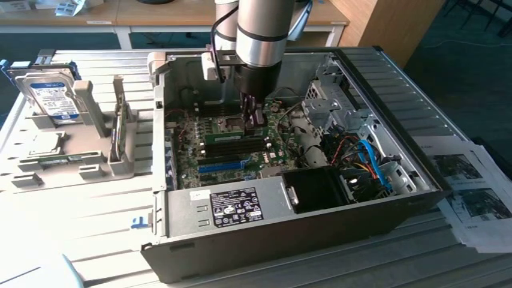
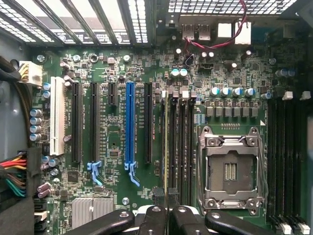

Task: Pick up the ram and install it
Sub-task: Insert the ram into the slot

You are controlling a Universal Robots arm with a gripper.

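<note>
- I am reaching my hand [image 1: 256, 122] down into an open computer case [image 1: 320, 234] on the counter [image 1: 80, 204]. Its dark fingers [image 2: 152, 220] are standing almost together, pinching the ram [image 2: 165, 147] by its upper edge.
- The ram is showing edge-on as a thin pale-green line. It is lying along the memory slot closest to the black expansion slots, beside the other memory slots [image 2: 182, 147]. I cannot tell whether it is seated.
- I am judging tilt to be the main risk: if the stick is leaning or sitting slightly off the slot, pressing could bend it or jam one end.
- The small white latches [image 2: 185, 93] could also be blocking it if they are not fully open.
- A sideways slip could be scraping the motherboard [image 2: 112, 142] or reaching the open processor socket [image 2: 230, 169] nearby.
- The board is looking matte green and crowded with silver-capped cylinders. The slots are long, narrow plastic channels, one of them bright blue [image 2: 129, 122], and the socket frame is shiny metal.
</note>
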